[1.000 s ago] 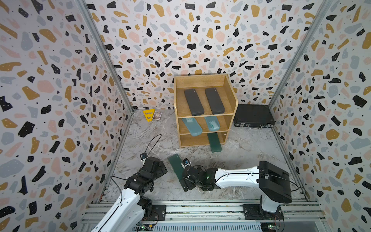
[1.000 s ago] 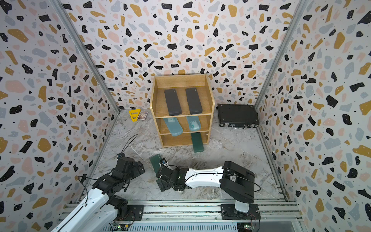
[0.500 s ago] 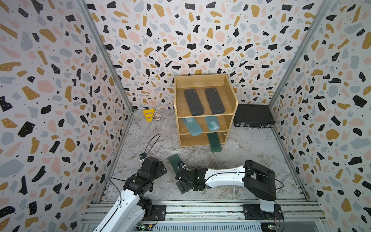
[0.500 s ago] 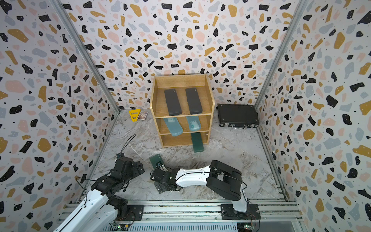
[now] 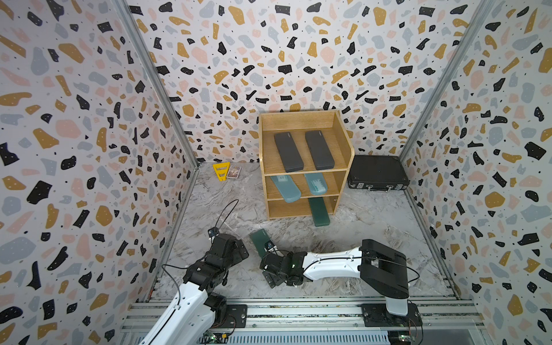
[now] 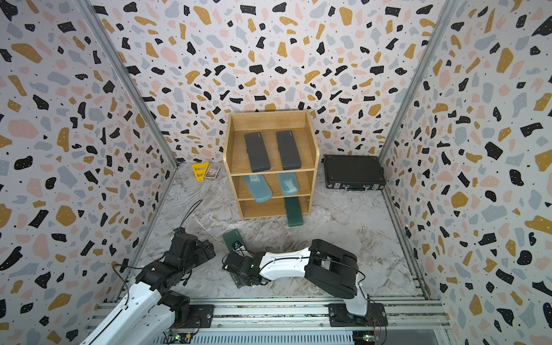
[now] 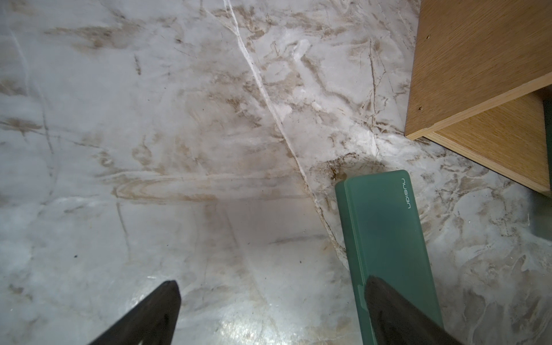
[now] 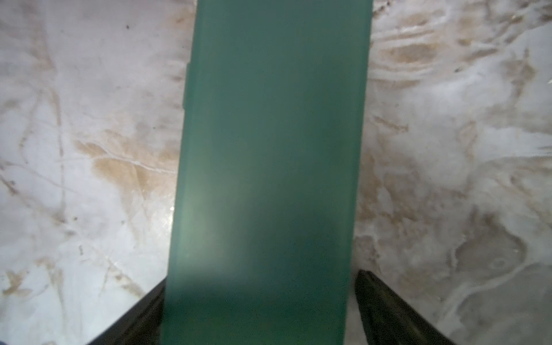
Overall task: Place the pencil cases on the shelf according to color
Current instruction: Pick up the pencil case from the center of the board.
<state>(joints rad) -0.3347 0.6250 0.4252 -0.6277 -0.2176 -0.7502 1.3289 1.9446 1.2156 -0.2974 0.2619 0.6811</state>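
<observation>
The right gripper [image 8: 263,279] is straddling the near end of a dark green pencil case [image 8: 268,134] that is lying on the marble floor [image 5: 373,227], near-left of the shelf [image 5: 343,140]. Its fingers [image 8: 388,313] are standing apart, not clamping. The left gripper [image 7: 272,282] is hovering just left of the case, its fingers spread wide.

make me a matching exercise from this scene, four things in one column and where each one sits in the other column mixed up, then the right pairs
Column A
1. dark grey pencil cases
2. light blue pencil cases
3. green pencil case nearest the arms
4. black briefcase

Column B
a. on the floor, beside the shelf
b. top tier of the shelf
c. on the floor, between the fingers of the right gripper
d. middle tier of the shelf

Pairs: 1-b, 2-d, 3-c, 4-a
</observation>
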